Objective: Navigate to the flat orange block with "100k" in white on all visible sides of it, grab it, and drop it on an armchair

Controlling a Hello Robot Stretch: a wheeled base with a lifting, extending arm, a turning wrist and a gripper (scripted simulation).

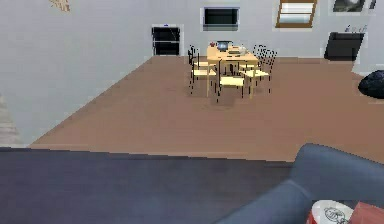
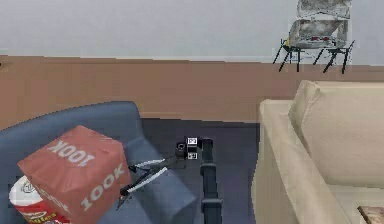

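The flat orange block [image 2: 75, 172] with white "100k" faces is sitting tilted at the near left of the arm side view. It is lying against the blue armchair [image 2: 70, 122] and above a red and white round object [image 2: 28, 198]. The block is looking rigid, boxy and probably light, with smooth faces that may slip. Taking hold across its thin dimension, near a corner, is appearing the safest choice. The gripper [image 2: 145, 178] is lying by the block's right edge, its fingers [image 2: 150, 163] just beside it. The state of the fingers, and whether they are carrying the block, cannot be told. A cream sofa [image 2: 320, 140] is standing to the right. A dining table [image 1: 228, 52] is standing far across the room.
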